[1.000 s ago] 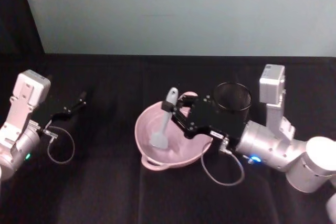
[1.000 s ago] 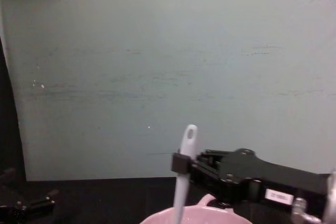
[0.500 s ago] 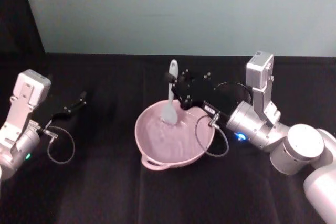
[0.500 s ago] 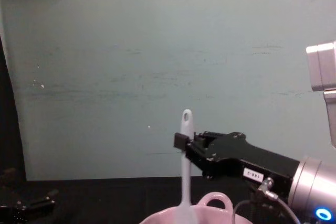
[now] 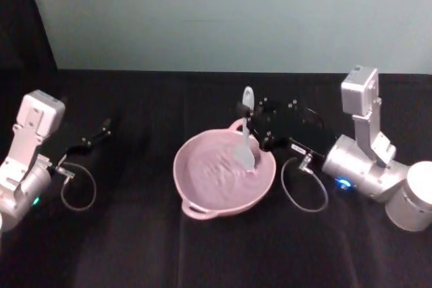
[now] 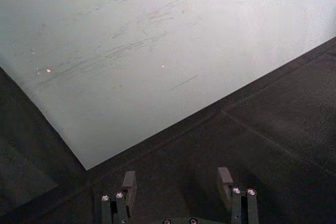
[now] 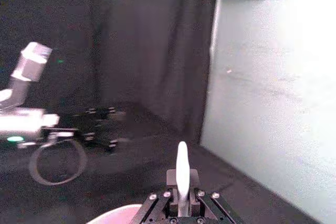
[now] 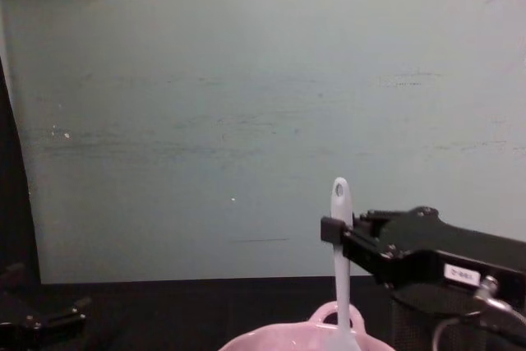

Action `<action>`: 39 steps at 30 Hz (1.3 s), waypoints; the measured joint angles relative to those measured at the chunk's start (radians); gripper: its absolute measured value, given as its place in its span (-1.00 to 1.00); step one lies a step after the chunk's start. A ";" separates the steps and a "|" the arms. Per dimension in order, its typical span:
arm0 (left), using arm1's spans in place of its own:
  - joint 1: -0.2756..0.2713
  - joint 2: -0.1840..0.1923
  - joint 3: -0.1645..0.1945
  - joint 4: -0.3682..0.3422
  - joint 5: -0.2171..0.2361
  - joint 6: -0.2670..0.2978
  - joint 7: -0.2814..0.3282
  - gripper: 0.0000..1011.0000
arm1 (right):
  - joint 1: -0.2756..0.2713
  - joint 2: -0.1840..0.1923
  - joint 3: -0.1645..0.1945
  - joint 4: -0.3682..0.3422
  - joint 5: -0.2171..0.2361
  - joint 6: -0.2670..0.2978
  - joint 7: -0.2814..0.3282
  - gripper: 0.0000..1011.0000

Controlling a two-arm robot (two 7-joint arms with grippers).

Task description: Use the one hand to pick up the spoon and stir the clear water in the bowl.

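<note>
White spoon, one, pinched by right gripper fingers in one pink bowl; left gripper spread.

spoon stands in the bowl at its right side, mesh cup seemingly just right of it.

From here I count one pink bowl, one white spoon and one black mesh cup, all on a single dark counter. Two robot arms reach in, so two grippers: the left gripper and the right gripper.
</note>
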State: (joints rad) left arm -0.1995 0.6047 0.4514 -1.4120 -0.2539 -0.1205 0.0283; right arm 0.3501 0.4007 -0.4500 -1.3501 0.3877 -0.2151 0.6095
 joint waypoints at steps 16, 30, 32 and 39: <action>0.000 0.000 0.000 0.000 0.000 0.000 0.000 1.00 | -0.039 -0.020 -0.059 -0.069 0.109 0.058 0.064 -0.77; 0.000 0.000 0.000 0.000 0.000 0.000 0.000 1.00 | 0.066 -0.147 -0.028 0.177 -0.002 -0.129 -0.056 -0.77; 0.000 0.000 0.000 0.000 0.000 0.000 0.000 1.00 | 0.071 -0.144 -0.018 0.184 -0.019 -0.135 -0.072 -0.77; 0.000 0.000 0.000 0.000 0.000 0.000 0.000 1.00 | 0.041 -0.086 0.016 0.107 -0.031 -0.060 -0.077 -0.77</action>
State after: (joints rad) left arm -0.1995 0.6047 0.4514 -1.4120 -0.2539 -0.1205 0.0283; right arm 0.3914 0.3147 -0.4342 -1.2428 0.3571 -0.2750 0.5327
